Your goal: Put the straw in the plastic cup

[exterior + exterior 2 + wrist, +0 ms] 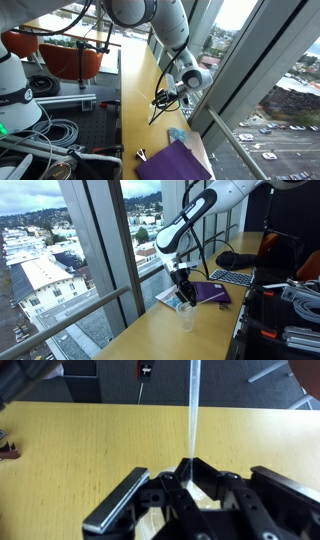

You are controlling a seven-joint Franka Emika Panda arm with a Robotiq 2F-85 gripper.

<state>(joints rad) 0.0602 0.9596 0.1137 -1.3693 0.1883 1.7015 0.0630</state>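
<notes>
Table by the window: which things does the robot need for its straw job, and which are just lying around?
For the job: straw, held in the shut gripper; clear plastic cup.
Just lying about: purple folder; keyboard; cables.

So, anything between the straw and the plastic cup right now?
Nothing visible. The pincer is shut on the straw and hangs just above the plastic cup in an exterior view. The purple folder lies off to the side, out of the path.
</notes>
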